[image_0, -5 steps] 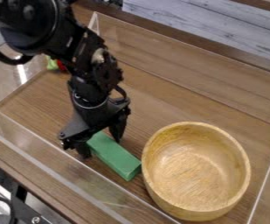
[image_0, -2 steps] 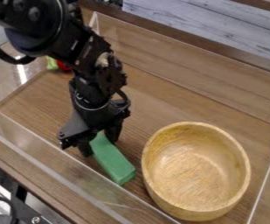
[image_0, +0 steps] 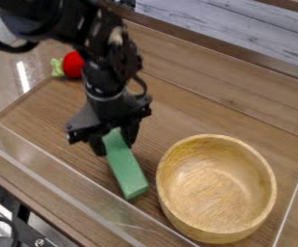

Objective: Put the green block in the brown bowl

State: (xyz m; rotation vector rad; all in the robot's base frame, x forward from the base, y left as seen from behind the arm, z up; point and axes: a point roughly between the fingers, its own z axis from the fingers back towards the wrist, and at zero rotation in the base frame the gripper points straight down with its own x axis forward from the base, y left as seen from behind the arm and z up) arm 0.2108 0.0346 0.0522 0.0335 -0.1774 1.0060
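In the camera view, the gripper (image_0: 109, 136) has its fingers closed on the upper end of the green block (image_0: 125, 169), which tilts just left of the brown bowl (image_0: 217, 186). It looks like the lifting step; next comes carrying it over the bowl's rim and releasing.

Your mint-green block (image_0: 128, 170) tilts, far end raised, just left of the empty light-brown wooden bowl (image_0: 217, 186) sitting upright at near right.

The claw (image_0: 109, 138) has closed on the green block (image_0: 125, 168) and lifted its far end.
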